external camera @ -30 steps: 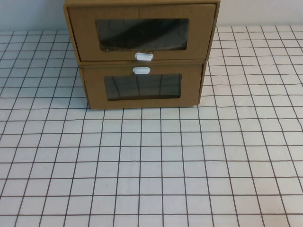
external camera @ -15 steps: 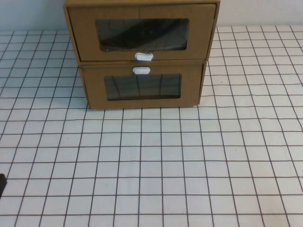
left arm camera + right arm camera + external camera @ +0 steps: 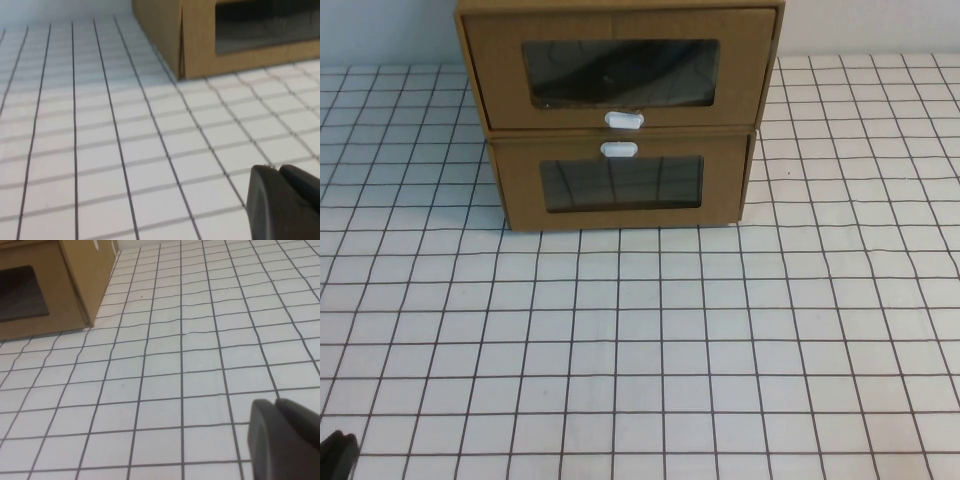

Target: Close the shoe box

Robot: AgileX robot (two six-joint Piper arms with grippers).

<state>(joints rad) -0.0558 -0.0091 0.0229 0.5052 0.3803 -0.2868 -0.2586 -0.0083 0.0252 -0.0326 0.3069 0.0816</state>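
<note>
The shoe box point(image 3: 620, 65) is the upper of two stacked brown cardboard boxes at the back of the table. Its white pull tab point(image 3: 624, 120) sits below its clear window, and its front juts a little beyond the lower box. My left gripper point(image 3: 335, 455) shows only as a dark tip at the near left corner, far from the box. In the left wrist view it point(image 3: 277, 172) is shut and empty, low over the tabletop. My right gripper point(image 3: 275, 405) is out of the high view. In the right wrist view it is shut and empty over the table, right of the boxes.
The lower cardboard box point(image 3: 620, 185) has its white tab point(image 3: 618, 150) above its window. Its corner shows in the left wrist view point(image 3: 195, 40) and the right wrist view point(image 3: 75, 285). The table point(image 3: 720, 330) is covered by a white cloth with a black grid.
A dark tip of my left gripper came into the high view at the left edge, then moved down to the near left corner. The boxes have not moved.
</note>
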